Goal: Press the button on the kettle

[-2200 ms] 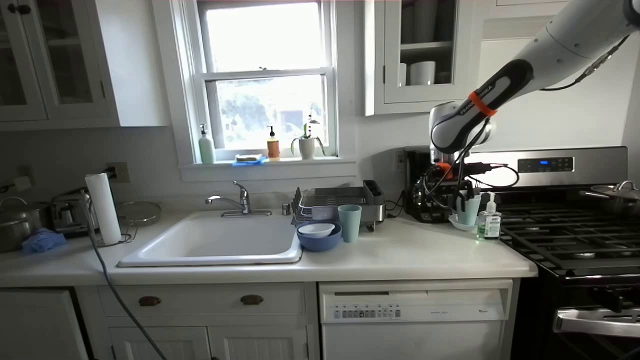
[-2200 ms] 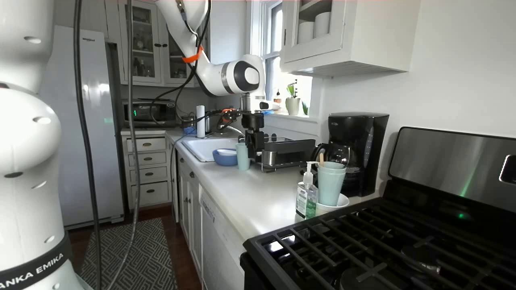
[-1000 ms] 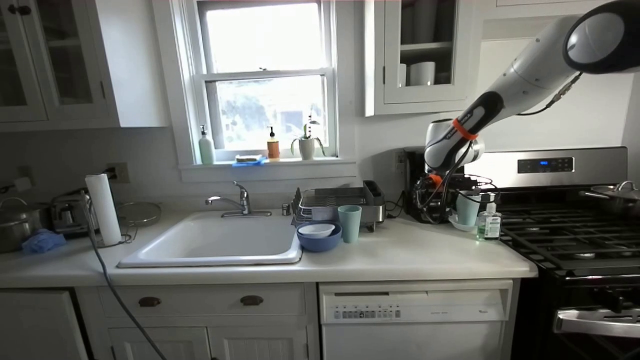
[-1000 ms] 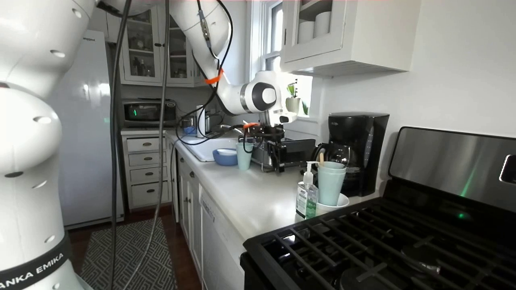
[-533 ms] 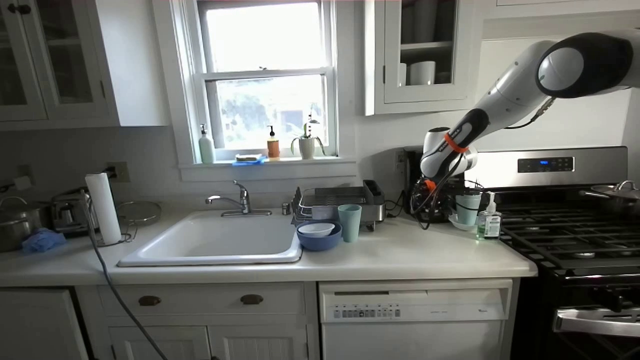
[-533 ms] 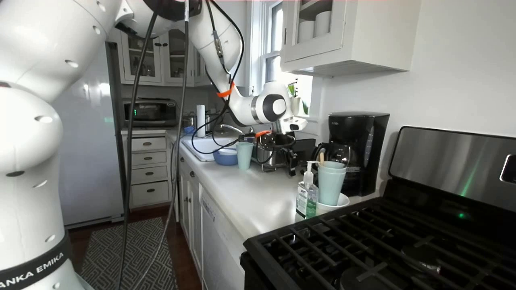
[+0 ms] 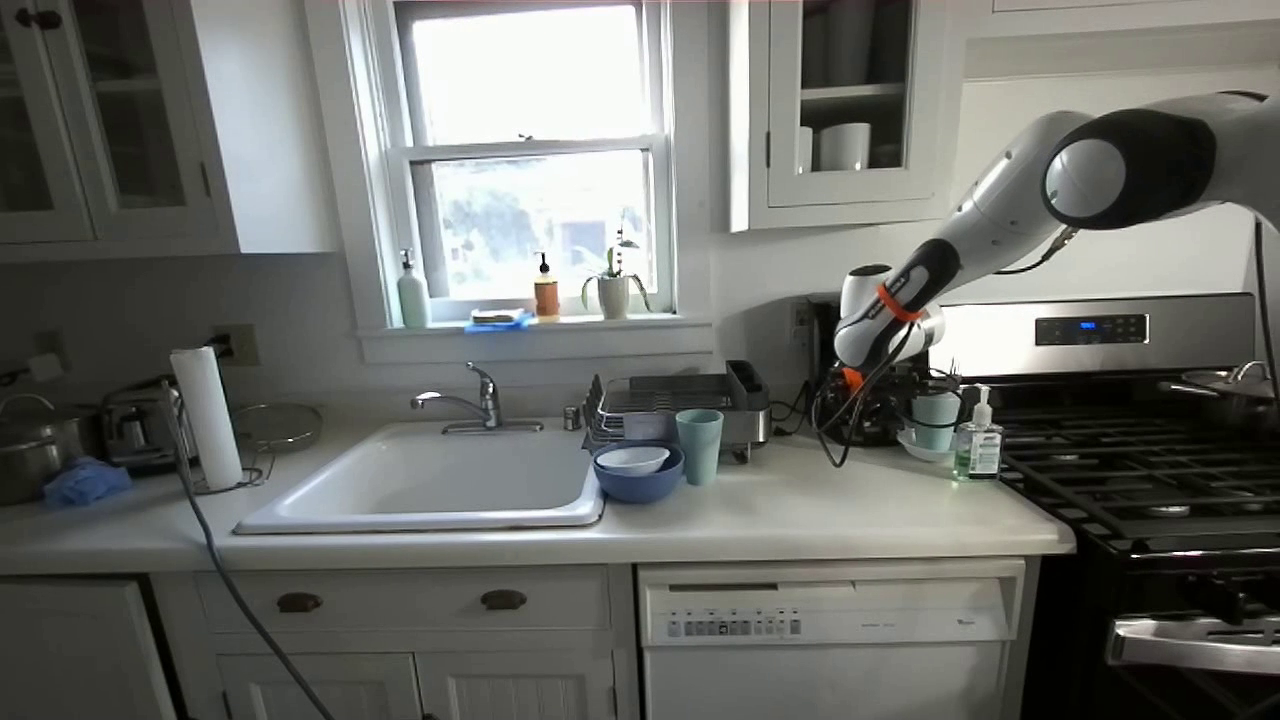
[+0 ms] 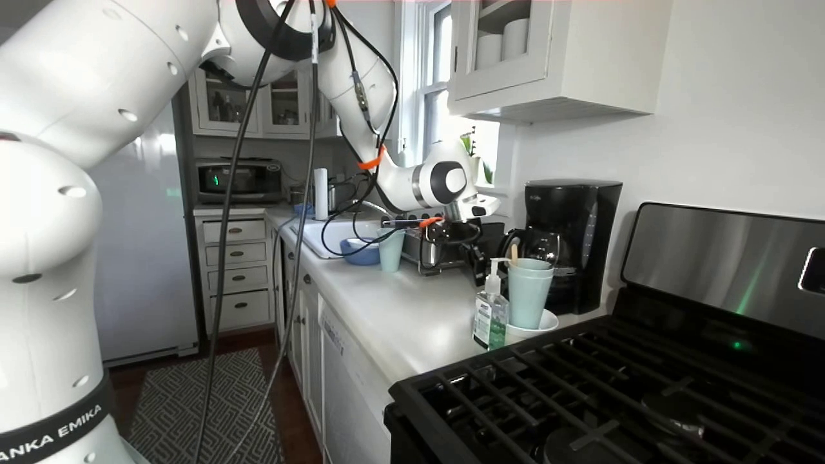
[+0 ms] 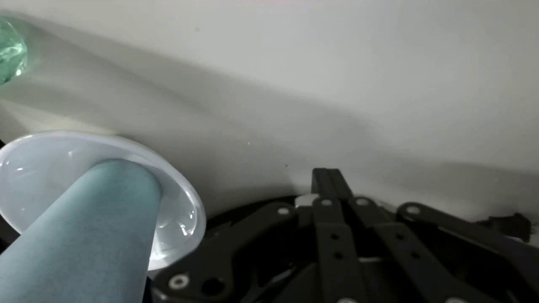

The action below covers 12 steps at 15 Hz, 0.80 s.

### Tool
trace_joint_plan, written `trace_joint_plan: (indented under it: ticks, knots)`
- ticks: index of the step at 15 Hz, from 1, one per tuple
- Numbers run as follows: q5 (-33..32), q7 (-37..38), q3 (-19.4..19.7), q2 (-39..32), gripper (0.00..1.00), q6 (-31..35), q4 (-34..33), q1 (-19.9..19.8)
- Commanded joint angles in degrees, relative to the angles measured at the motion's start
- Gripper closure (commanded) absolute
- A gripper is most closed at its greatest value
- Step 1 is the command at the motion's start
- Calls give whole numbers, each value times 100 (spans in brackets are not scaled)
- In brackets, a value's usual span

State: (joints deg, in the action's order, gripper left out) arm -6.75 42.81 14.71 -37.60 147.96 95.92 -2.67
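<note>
The kettle, a black boxy appliance (image 8: 570, 200) with a dark glass carafe (image 8: 544, 248), stands against the wall on the counter. My arm covers much of the kettle (image 7: 823, 340) in the facing exterior view. Low in front of the carafe side hangs my gripper (image 8: 478, 276), tilted toward the kettle. Its fingertips (image 9: 326, 170) meet in the wrist view with nothing between them. Behind the fingers curves a dark edge, probably the kettle's base (image 9: 248, 206), with a small whitish piece (image 9: 306, 200) beside the fingers. I cannot tell whether that is the button, or whether the fingers touch anything.
Stacked light-blue cups (image 8: 530, 293) in a white bowl (image 9: 185, 202) stand close beside the gripper, near a sanitizer bottle (image 8: 491, 316). A dish rack (image 7: 680, 400) stands on the kettle's far side from the stove (image 8: 619, 374). Loose black cables (image 7: 838, 440) hang off the wrist.
My arm has come down and moved toward the kettle's front, tilting the gripper toward it. Cups, bottle and kettle have stayed where they were.
</note>
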Motion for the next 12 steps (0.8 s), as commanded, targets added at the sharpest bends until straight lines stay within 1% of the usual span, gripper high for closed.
trace_joint_plan:
  ticks: [1,2,12]
  knots:
    - [153,148,139,-330,97,58,-406,82]
    - [187,115,109,-375,97,48,-468,49]
    - [255,232,250,-852,98,-69,-1053,35]
